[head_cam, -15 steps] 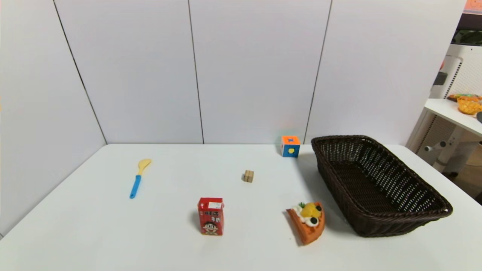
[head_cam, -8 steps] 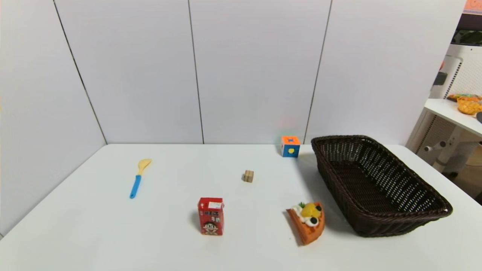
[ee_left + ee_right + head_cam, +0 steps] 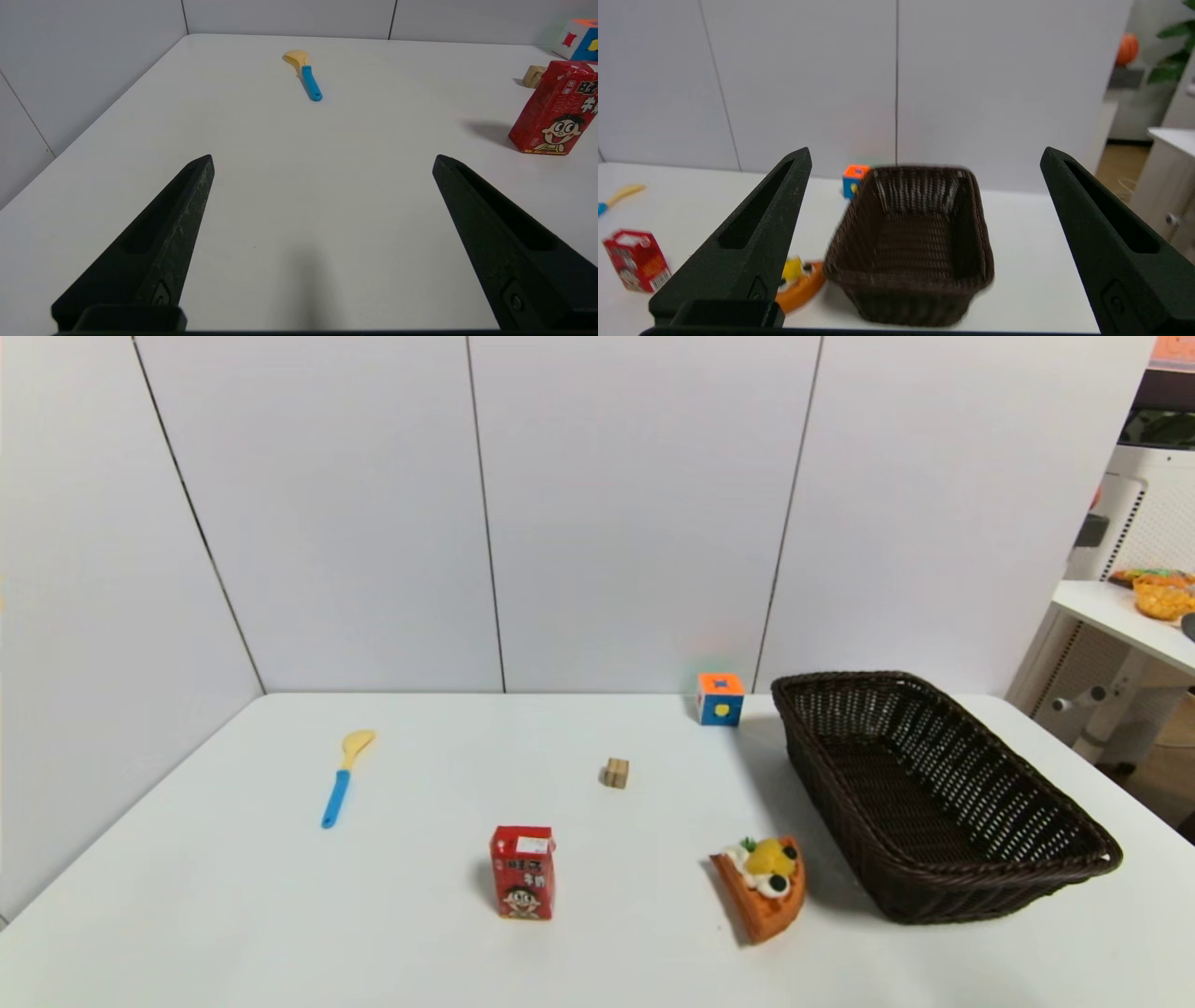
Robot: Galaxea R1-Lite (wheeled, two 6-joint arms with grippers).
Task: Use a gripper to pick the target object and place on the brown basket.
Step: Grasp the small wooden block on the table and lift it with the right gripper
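The tiny wooden block (image 3: 614, 773) sits alone on the white bench (image 3: 280, 915), roughly mid-bench, untouched by either claw. In the left wrist view it shows only as a tan sliver (image 3: 534, 76) peeking out beside the red milk carton (image 3: 555, 114). The brown basket (image 3: 1074, 873) lies on the robot's right side of the bench, well apart from the block, and its woven floor holds nothing.

Neither arm appears in the head view. The left claw (image 3: 322, 163) hovers low over the bare near-left part of the bench, its two black fingers (image 3: 173, 219) spread wide with nothing between them. The right claw (image 3: 924, 158) hangs above the near edge on the robot's right, facing the basket (image 3: 924, 280), its fingers (image 3: 1092, 210) likewise spread wide and gripping nothing.

Other things stand around: an orange-and-blue cube (image 3: 720, 699) near the back wall, just beside the basket's far corner; a toy pizza slice (image 3: 761, 887) near the basket's front left corner; the red carton (image 3: 523, 872) standing upright, nearer the robot than the block and a little to its left; and a yellow-and-blue spoon (image 3: 344, 777) lying flat far to the left
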